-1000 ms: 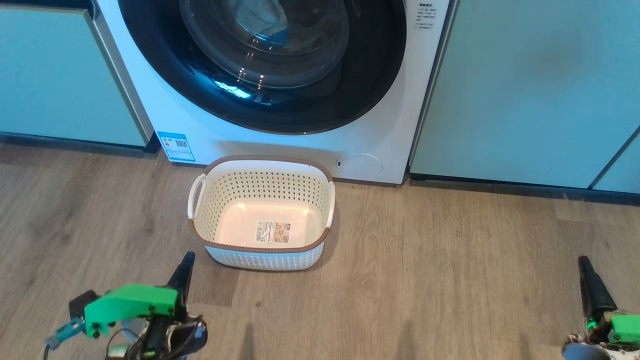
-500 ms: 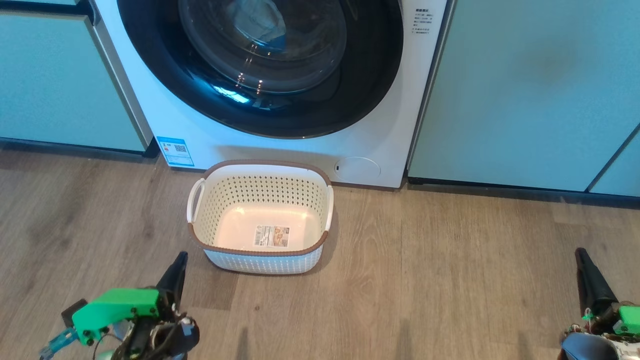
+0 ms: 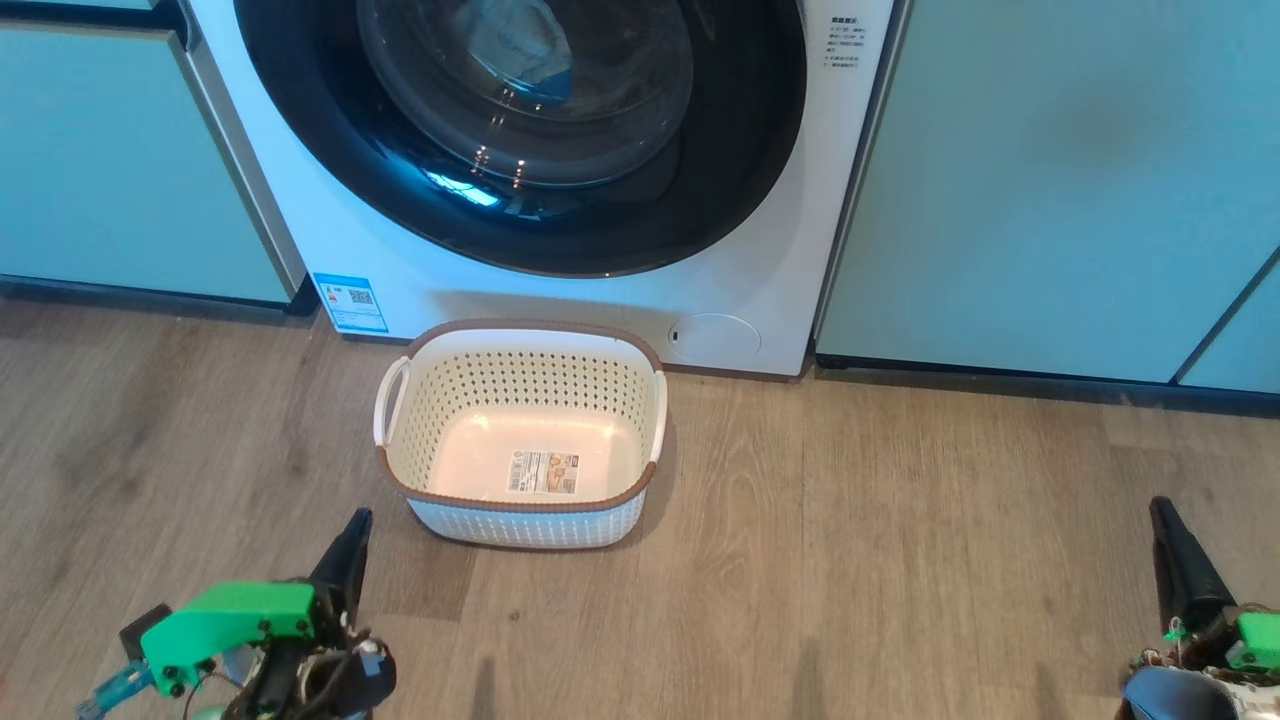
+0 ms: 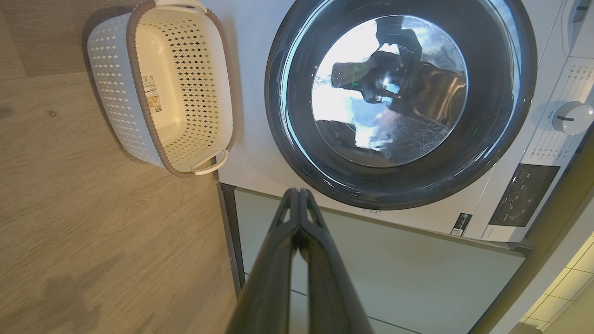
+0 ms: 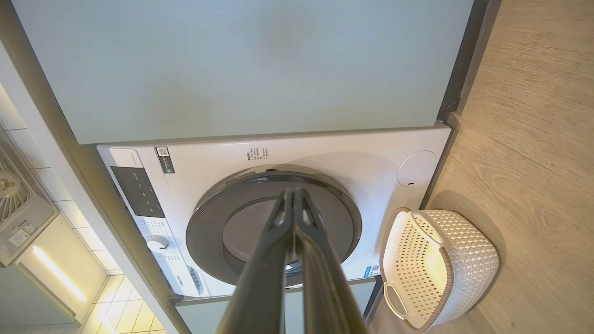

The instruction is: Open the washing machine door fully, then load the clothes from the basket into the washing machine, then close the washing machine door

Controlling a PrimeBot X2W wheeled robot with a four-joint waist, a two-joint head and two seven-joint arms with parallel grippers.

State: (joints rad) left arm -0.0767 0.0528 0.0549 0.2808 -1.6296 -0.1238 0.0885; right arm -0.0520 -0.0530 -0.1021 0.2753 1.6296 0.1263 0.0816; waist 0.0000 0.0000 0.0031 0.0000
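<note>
The washing machine door sits flush against the washing machine. The basket stands empty on the floor just before it. The left gripper and right gripper are pinched together, gripping nothing.

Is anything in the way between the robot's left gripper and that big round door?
Nothing visible does. The left gripper, jaws shut, has open air up to the washing machine door. The basket stands on the floor below the door, low and off to the gripper's right.
</note>
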